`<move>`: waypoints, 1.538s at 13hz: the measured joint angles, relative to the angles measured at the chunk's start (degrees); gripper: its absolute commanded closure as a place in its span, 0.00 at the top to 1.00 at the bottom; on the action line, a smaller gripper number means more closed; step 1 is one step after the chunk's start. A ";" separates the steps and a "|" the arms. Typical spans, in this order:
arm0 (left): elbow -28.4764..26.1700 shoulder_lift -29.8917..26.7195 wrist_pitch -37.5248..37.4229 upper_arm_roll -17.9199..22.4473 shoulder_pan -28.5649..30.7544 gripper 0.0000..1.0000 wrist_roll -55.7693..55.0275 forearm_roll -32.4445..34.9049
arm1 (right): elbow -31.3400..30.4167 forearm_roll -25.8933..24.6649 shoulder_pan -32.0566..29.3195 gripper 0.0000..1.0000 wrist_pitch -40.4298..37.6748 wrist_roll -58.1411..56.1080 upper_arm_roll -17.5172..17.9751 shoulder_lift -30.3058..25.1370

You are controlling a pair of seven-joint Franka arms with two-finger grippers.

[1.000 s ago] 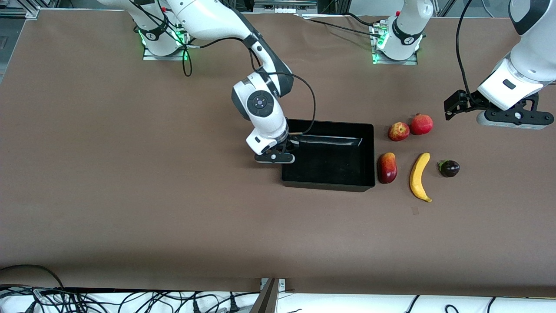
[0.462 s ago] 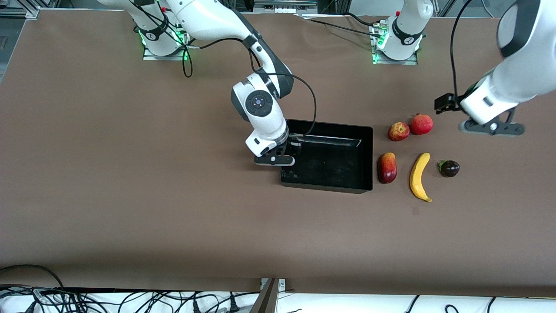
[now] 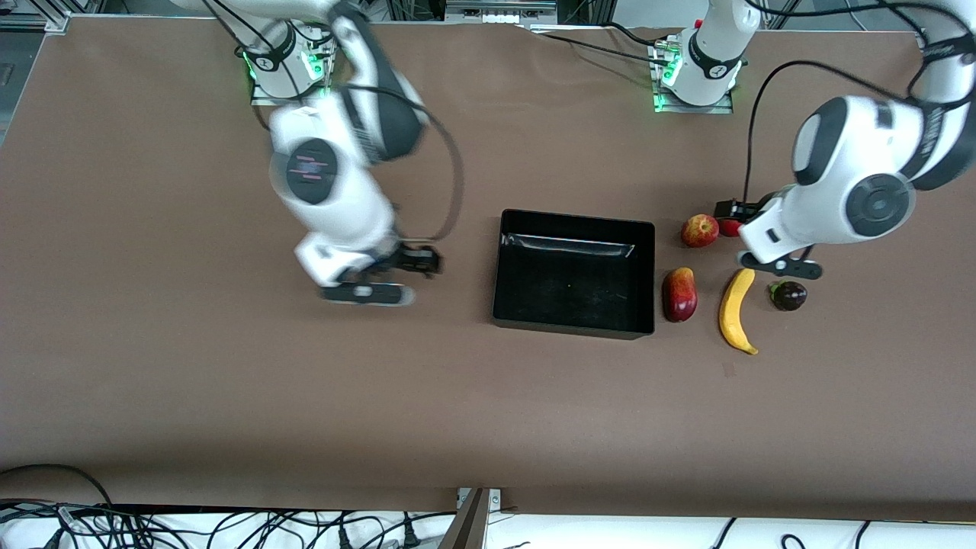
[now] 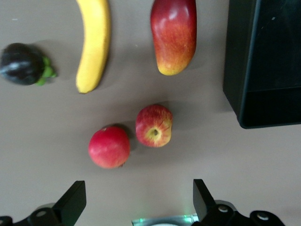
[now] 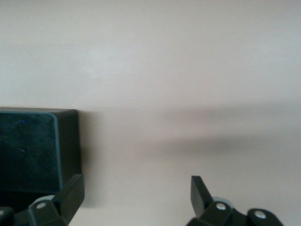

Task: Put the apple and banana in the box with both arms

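The left hand (image 4: 136, 207) hangs with its fingers spread wide and nothing between them, right of centre in the front frame, over the cluster of fruit. My read: it is lining up a drop onto the apple (image 4: 154, 125), which sits in the middle of the left wrist frame between those fingers. That apple is small and round, red streaked with yellow, stem dimple up, almost touching a plain red round fruit (image 4: 109, 147) beside it, so a careless close could catch both.

Lower in the front frame lies the banana (image 3: 736, 309), long, curved, smooth yellow with a darker tip, flat on the brown table (image 3: 229, 396), between an oval red-yellow fruit (image 3: 679, 294) and a small dark purple one (image 3: 788, 295).

The box (image 3: 574, 329), glossy black, shallow and empty, sits at frame centre just beside the oval fruit.

The right hand (image 5: 136, 202) hangs over bare table, left of centre in the front frame, fingers apart and empty, with a box corner showing in its wrist frame.
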 measured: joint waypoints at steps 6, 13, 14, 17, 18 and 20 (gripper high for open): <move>-18.02 0.74 24.87 0.09 0.13 1.00 4.73 0.00 | -14.03 -9.38 -0.37 1.00 -8.13 -10.29 -8.02 -20.75; -21.18 6.68 34.97 0.28 1.61 0.24 13.09 0.26 | -24.84 -17.20 -5.45 1.00 -6.69 -16.81 -4.33 -32.77; -21.16 7.20 35.19 0.28 2.08 0.12 14.36 0.29 | -25.01 -17.45 -12.79 1.00 -6.65 -18.17 2.17 -32.71; -20.70 6.67 34.68 0.17 2.12 0.03 15.98 0.32 | -25.11 -18.20 -30.40 1.00 -6.64 -19.26 18.88 -32.70; -19.82 5.98 32.78 -0.02 2.11 0.03 15.98 0.32 | -25.11 -18.23 -35.00 1.00 -6.64 -19.44 23.30 -32.70; -14.82 3.67 23.12 -1.58 2.06 0.03 15.37 0.31 | -25.11 -18.26 -43.67 1.00 -6.64 -19.49 31.78 -32.70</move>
